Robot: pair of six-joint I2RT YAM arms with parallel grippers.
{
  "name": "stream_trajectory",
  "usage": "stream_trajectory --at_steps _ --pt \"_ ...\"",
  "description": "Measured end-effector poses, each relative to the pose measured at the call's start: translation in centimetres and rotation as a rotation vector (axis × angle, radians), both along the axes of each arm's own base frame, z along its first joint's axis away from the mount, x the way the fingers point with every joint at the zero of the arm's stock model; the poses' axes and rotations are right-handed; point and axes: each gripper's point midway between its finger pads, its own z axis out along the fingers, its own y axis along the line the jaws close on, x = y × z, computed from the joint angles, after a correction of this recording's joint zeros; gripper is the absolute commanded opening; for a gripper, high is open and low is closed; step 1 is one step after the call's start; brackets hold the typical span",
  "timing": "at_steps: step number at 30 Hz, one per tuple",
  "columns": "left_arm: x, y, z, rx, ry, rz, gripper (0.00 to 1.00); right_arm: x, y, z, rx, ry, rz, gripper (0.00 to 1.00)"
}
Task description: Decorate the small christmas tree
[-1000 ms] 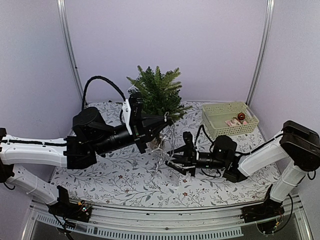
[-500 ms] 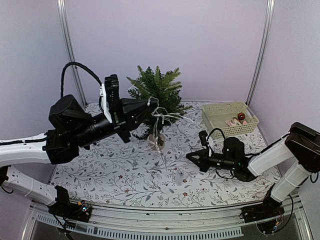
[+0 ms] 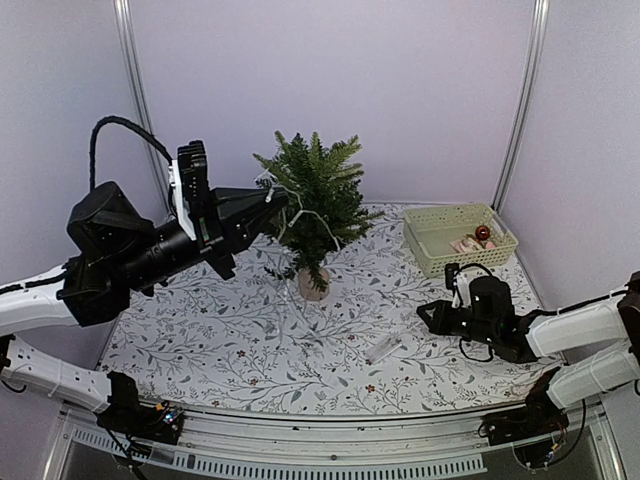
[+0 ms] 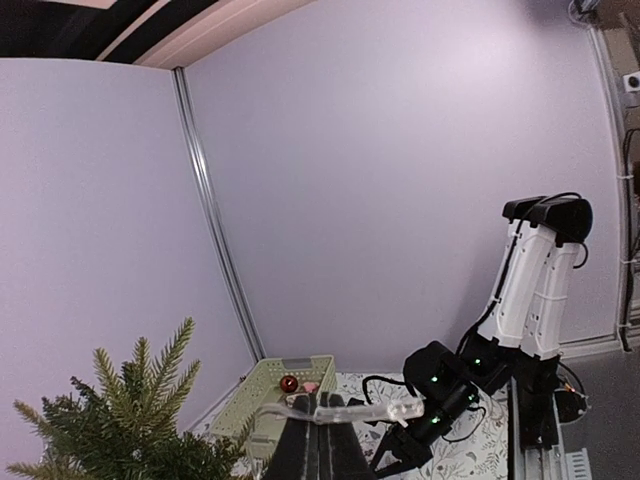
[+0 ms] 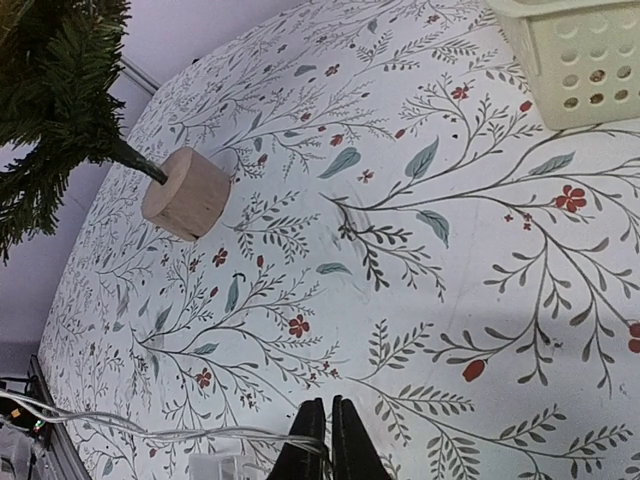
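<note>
The small christmas tree (image 3: 315,190) stands on its tan base (image 3: 313,287) at the back middle of the table. My left gripper (image 3: 272,200) is raised at the tree's upper left, shut on a clear light string (image 4: 350,412) that drapes across the branches (image 3: 322,222). In the left wrist view the left gripper (image 4: 320,422) pinches that string, with the tree (image 4: 100,430) at lower left. My right gripper (image 3: 425,318) lies low over the table on the right. In its wrist view the right gripper (image 5: 322,403) is barely open at the string's thin wire (image 5: 150,432).
The string's clear battery box (image 3: 385,348) lies on the floral cloth left of the right gripper and shows again as the battery box (image 5: 222,466). A pale green basket (image 3: 460,240) holding a red bauble (image 3: 482,232) stands at the back right. The tree's base (image 5: 185,193) is far ahead of the right fingers.
The left arm rose and swung left, carrying the string up onto the tree. The right gripper closed and drew back to the right, and the battery box slid after it.
</note>
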Motion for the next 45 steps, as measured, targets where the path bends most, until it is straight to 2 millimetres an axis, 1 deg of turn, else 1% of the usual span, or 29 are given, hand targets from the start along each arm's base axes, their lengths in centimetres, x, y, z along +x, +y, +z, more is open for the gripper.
stream_trajectory --at_steps 2,3,4,7,10,14,18,21,23,24,26,28,30,33,35,38,41,45 --pt "0.0 0.0 0.2 0.002 -0.006 0.001 0.0 -0.1 -0.5 -0.2 -0.005 0.014 -0.024 0.44" --pt "0.0 0.1 0.4 0.002 -0.01 0.002 0.0 -0.2 -0.6 -0.2 -0.012 0.016 -0.027 0.52" --pt "-0.1 0.1 0.6 0.001 -0.012 0.002 0.0 -0.3 -0.7 -0.2 -0.018 0.017 -0.023 0.59" --pt "-0.2 0.1 0.7 0.001 -0.016 -0.004 0.0 -0.7 -0.2 0.5 -0.028 -0.012 0.028 0.72" --pt "-0.4 -0.1 0.6 0.006 -0.018 -0.017 0.0 -1.6 0.9 1.3 -0.05 -0.064 0.108 0.77" --pt "-0.6 -0.3 0.6 0.011 -0.021 -0.033 0.0 -3.5 3.0 3.5 -0.063 -0.173 0.244 0.76" --pt "-1.1 -0.3 1.1 0.009 -0.029 -0.06 0.0 -4.0 3.9 6.3 -0.068 -0.295 0.31 0.71" --pt "-1.8 -0.5 1.6 0.013 -0.039 -0.1 0.0 -3.5 3.9 8.6 -0.064 -0.394 0.309 0.69" --pt "-2.3 -0.5 1.7 0.019 -0.043 -0.125 0.0 -2.7 3.8 10.0 -0.034 -0.427 0.293 0.67" --pt "-2.6 -0.6 1.8 0.022 -0.047 -0.143 0.0 -2.0 3.5 10.9 -0.011 -0.444 0.276 0.66" --pt "-3.0 -0.9 1.7 0.032 -0.05 -0.173 0.0 -1.3 3.7 11.9 0.024 -0.459 0.267 0.64" --pt "-3.4 -1.3 1.3 0.05 -0.048 -0.206 0.0 -0.6 4.7 12.9 0.072 -0.46 0.283 0.63" --pt "-3.8 -2.1 0.5 0.08 -0.042 -0.246 0.0 -0.2 5.9 13.8 0.119 -0.459 0.31 0.61" --pt "-4.2 -3.5 -1.5 0.138 -0.02 -0.302 0.0 0.3 7.5 14.6 0.196 -0.443 0.349 0.56" --pt "-4.2 -4.4 -3.0 0.179 0.0 -0.328 0.0 0.4 8.3 15.0 0.24 -0.431 0.379 0.55" --pt "-4.2 -5.2 -4.4 0.217 0.021 -0.346 0.0 0.3 9.4 15.4 0.298 -0.42 0.43 0.52" --pt "-4.3 -5.4 -4.7 0.226 0.026 -0.358 0.0 0.2 10.2 15.5 0.322 -0.425 0.47 0.51" --pt "-4.5 -5.4 -4.7 0.225 0.022 -0.371 0.0 0.5 11.5 14.6 0.323 -0.437 0.528 0.5"
